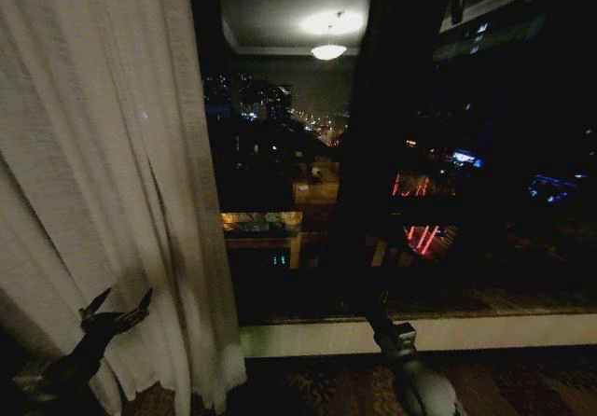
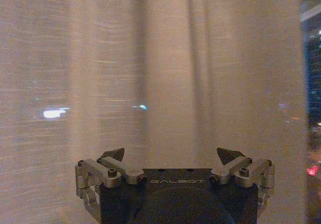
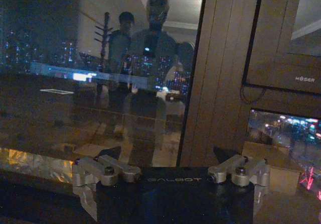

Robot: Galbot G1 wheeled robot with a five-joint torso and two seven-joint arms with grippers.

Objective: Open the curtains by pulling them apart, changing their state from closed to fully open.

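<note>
Dark window [image 1: 392,155]; curtain [image 1: 103,173] seemingly just beyond left claw [image 1: 117,306].

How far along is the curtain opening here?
Not done on the left: the left curtain still hangs over the window's left part, baring the rest. The left hand, open, sits beside its lower folds; the right hand, open, faces bare glass. The right panel's position can't be told in the dark.
</note>
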